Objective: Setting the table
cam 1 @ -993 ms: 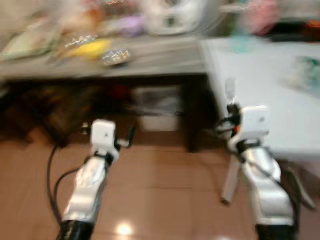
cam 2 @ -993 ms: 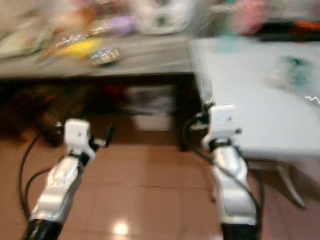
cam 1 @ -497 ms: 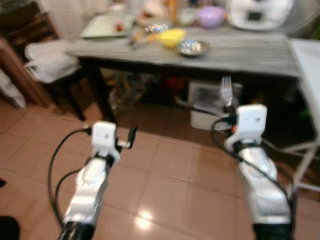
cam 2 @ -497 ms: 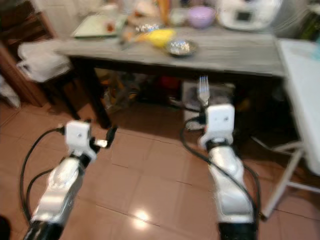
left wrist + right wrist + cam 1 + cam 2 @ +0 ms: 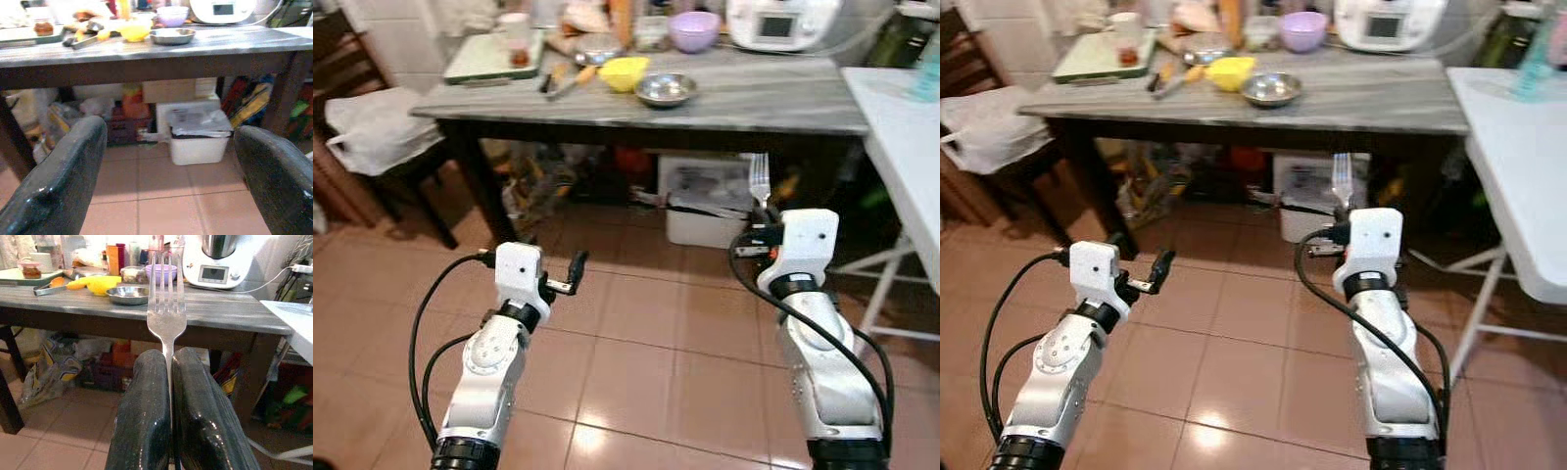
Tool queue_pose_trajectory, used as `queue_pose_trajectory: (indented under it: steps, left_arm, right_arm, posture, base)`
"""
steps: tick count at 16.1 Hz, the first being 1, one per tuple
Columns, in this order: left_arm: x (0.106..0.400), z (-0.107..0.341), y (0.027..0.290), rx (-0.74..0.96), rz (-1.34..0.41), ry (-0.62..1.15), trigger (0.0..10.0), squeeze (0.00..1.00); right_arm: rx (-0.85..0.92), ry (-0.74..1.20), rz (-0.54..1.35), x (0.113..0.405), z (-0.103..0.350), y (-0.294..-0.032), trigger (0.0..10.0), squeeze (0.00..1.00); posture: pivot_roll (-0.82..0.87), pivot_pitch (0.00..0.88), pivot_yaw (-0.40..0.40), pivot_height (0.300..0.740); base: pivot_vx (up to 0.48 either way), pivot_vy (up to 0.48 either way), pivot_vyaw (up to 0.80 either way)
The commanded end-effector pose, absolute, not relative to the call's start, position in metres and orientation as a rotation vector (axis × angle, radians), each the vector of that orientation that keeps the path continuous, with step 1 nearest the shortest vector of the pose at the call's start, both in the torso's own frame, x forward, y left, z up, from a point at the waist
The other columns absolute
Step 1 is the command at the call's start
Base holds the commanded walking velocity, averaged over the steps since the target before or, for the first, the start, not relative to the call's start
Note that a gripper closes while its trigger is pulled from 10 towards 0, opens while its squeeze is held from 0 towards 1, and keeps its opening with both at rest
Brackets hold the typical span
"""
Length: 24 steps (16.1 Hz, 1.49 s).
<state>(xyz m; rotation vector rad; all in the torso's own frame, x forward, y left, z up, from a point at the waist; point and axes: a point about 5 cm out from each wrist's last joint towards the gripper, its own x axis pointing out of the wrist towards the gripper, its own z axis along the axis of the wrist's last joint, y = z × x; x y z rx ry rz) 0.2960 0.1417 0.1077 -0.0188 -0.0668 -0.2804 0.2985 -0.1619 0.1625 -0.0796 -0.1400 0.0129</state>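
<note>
Right pincer (image 5: 168, 382) clamps the fork (image 5: 167, 308), tines upward.

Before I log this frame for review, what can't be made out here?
- Fork handle: hidden between the right pincer fingers, right wrist view.
- White table: cut off by the right edge, eye views.
- Items under the grey table: shaded and cluttered, eye views.
- Jar contents: too small, right eye view.

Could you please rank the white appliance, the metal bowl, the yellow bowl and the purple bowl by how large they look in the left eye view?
1. white appliance, cut off by the picture's top edge
2. metal bowl
3. purple bowl and yellow bowl: too alike to rank, and the purple one stands farther back
</note>
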Motion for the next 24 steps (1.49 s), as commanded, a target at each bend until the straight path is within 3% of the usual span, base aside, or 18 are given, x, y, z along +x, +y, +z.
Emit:
queue_pose_trajectory:
  steps: [1, 7, 20, 24]
  left_arm:
    - [0.295, 0.110, 0.145, -0.017, -0.282, -0.071, 10.0, 0.00]
    - [0.293, 0.111, 0.139, -0.035, -0.323, -0.074, 10.0, 0.00]
    - [0.290, 0.111, 0.138, -0.047, -0.359, -0.068, 10.0, 0.00]
    - [0.287, 0.111, 0.136, -0.052, -0.367, -0.064, 10.0, 0.00]
  right_arm:
    - [-0.067, -0.152, 0.034, 0.300, 0.166, -0.156, 10.0, 0.00]
    - [-0.069, -0.154, 0.024, 0.299, 0.165, -0.158, 10.0, 0.00]
    - [-0.070, -0.123, 0.014, 0.293, 0.154, -0.162, 10.0, 0.00]
    - [-0.068, -0.117, 0.015, 0.291, 0.153, -0.161, 10.0, 0.00]
  posture:
    - [-0.06, 0.069, 0.068, 0.740]
    - [-0.06, 0.069, 0.072, 0.740]
    - [-0.06, 0.069, 0.076, 0.740]
    - [-0.06, 0.076, 0.075, 0.740]
  base:
    - [0.000, 0.000, 0.00]
    - [0.185, 0.000, 0.00]
    - [0.384, 0.000, 0.00]
    - [0.404, 0.000, -0.57]
